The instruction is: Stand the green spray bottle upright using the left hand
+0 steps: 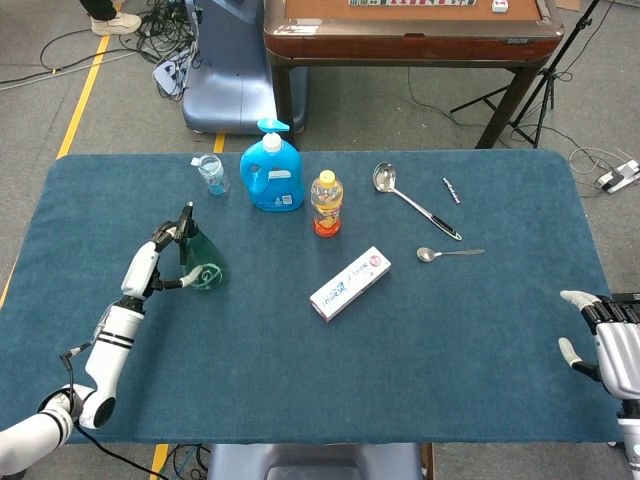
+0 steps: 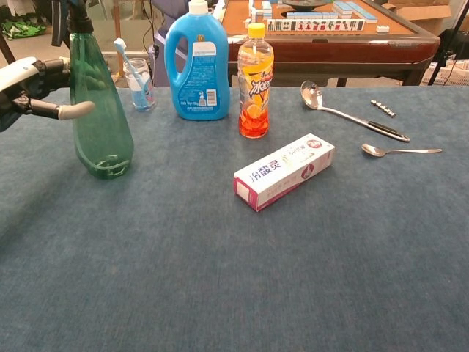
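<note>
The green spray bottle (image 1: 203, 268) (image 2: 101, 125) stands on its base on the blue table cloth (image 1: 300, 380), at the left, with its black spray head up. My left hand (image 1: 150, 258) (image 2: 26, 84) holds it from its left side. The thumb lies across the front of the bottle and the other fingers reach behind its neck. My right hand (image 1: 605, 335) is held above the table's right front edge, fingers spread, holding nothing; only the head view shows it.
Behind the bottle stand a clear cup with a toothbrush (image 2: 138, 81), a blue detergent jug (image 2: 196, 66) and an orange drink bottle (image 2: 256, 84). A toothpaste box (image 2: 284, 171) lies mid-table. A ladle (image 1: 410, 200) and a spoon (image 1: 448, 254) lie to the right.
</note>
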You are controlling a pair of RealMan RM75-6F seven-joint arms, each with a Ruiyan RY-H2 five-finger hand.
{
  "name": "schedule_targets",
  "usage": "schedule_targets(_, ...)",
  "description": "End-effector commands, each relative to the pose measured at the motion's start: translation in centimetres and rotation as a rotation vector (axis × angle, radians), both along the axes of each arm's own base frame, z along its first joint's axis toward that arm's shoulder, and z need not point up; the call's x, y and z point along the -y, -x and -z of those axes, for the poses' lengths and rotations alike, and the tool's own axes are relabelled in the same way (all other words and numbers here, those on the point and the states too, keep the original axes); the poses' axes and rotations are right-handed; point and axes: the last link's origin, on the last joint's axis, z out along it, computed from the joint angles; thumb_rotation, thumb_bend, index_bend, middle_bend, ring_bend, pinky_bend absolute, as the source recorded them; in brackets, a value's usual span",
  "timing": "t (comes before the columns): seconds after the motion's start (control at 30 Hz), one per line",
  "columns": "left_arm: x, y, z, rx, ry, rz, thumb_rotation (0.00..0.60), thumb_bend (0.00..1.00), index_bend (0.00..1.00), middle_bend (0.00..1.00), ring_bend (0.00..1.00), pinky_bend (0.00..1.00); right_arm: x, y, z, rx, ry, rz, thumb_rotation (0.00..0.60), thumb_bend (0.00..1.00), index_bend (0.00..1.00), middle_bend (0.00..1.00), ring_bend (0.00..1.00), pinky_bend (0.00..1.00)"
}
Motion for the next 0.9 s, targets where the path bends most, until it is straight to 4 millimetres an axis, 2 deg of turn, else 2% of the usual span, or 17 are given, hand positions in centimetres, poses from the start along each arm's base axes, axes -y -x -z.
schedule_targets(0.03,0.1,0.1,-0.2,-0.004,0.003,0.002,0.600,0.31,0.28,0.25,0.08,0.00,0.0,0.0,0.0,0.000,-0.001,-0.001,0.600,0.31,0.24,0.27,0.20,0.25)
schedule_targets(0.23,0.2,0.0,-0.4,-0.010,0.007,0.005,0.600,0.31,0.19,0.18,0.03,0.00,0.1,-0.1,0.0,0.001,0.001,-0.001,0.600,0.31,0.24,0.27,0.20,0.25)
schedule_targets(0.43,0.3,-0.1,-0.4,-0.028,0.020,0.007,0.600,0.31,0.02,0.06,0.00,0.00,0.1,0.0,0.0,0.002,0.003,0.000,0.600,0.31,0.24,0.27,0.20,0.25)
schedule_targets(0.7,0.3,-0.1,-0.8,-0.032,0.020,0.000,0.600,0.31,0.00,0.00,0.00,0.00,0.1,0.1,-0.1,0.003,0.007,-0.002,0.600,0.31,0.24,0.27,0.20,0.25)
schedule_targets(0.9,0.6,0.0,-1.2,-0.023,0.020,-0.001,0.600,0.31,0.00,0.00,0.00,0.00,0.1,0.0,-0.1,0.006,0.006,-0.008,0.600,0.31,0.24,0.27,0.20,0.25)
